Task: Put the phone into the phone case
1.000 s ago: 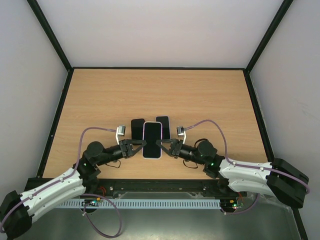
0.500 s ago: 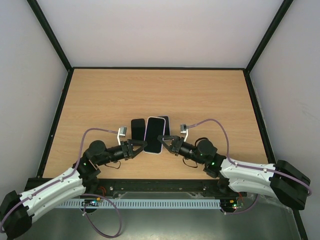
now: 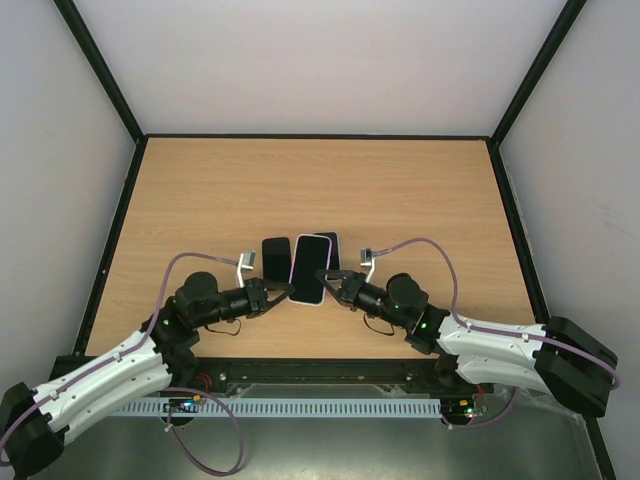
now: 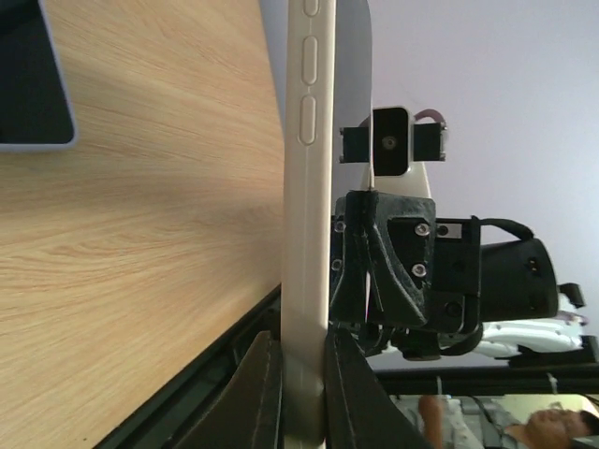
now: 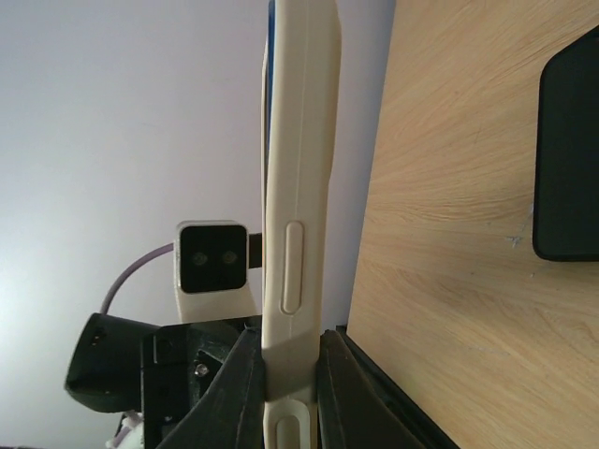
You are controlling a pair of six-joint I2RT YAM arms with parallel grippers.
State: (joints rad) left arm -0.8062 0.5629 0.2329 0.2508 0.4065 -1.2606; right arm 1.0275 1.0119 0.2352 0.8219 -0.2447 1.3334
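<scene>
The case (image 3: 309, 268), clamped edgewise by left gripper (image 3: 272, 293) and right gripper (image 3: 337, 285), has shifted up-frame and skewed; insertion is not confirmed.

The left gripper (image 4: 301, 379) pinches a cream phone case (image 4: 306, 187), which stands edge-on straight ahead of its fingers (image 4: 260, 388). The right gripper (image 4: 360, 267) faces it just beyond the case. Ahead-left, a dark phone (image 4: 28, 75) lies on the wooden table (image 4: 159, 215).
</scene>
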